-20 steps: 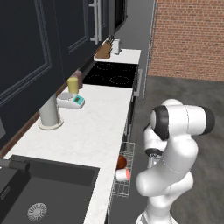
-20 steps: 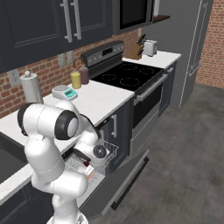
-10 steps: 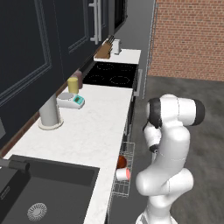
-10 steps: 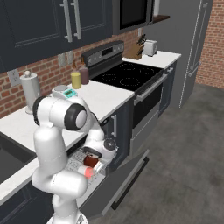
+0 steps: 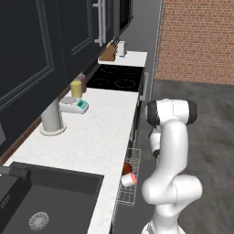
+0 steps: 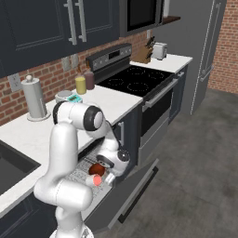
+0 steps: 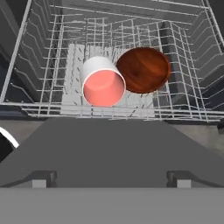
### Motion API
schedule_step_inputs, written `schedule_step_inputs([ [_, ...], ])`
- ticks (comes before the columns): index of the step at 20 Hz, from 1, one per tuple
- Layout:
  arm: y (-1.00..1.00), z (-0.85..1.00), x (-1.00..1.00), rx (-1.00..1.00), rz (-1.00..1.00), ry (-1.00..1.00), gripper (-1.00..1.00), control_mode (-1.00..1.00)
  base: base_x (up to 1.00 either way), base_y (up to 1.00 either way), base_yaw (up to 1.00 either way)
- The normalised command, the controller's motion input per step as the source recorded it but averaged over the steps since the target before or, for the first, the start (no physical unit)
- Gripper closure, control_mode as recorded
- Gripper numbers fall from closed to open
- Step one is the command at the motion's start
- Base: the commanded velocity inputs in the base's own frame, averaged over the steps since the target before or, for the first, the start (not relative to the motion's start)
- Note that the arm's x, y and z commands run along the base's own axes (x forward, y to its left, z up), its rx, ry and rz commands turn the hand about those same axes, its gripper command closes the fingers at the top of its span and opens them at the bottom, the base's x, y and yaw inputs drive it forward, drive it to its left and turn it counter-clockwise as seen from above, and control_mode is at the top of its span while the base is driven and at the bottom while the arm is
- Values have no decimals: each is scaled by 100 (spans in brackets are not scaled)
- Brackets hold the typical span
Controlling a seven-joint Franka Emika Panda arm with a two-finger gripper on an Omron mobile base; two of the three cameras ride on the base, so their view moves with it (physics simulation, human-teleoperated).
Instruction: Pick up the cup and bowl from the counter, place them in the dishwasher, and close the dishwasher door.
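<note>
Dishwasher [image 6: 100, 186] rack: you've got cup [image 7: 103, 83] and bowl [image 7: 143, 69] lying touching inside; gripper [image 7: 111, 177] spread wide, empty.

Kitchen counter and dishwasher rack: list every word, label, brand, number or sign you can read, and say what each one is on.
None can be read.
The cup and the bowl in the wire rack are plain.
The small scale on the counter has a teal display too small to read.
The stove's control panel is blurred.

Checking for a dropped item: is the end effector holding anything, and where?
Nothing is held; the cup and bowl lie in the dishwasher rack.
</note>
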Motion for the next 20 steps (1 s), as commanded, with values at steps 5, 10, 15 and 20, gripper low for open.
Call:
schedule_step_inputs([
  [5,1,-67,26,0,0,0,-100,-100,0,0,0],
  [10,20,-52,38,0,0,0,-100,-100,0,0,0],
  [15,29,-55,45,0,0,0,-100,-100,0,0,0],
  [20,13,-58,39,0,0,0,-100,-100,0,0,0],
])
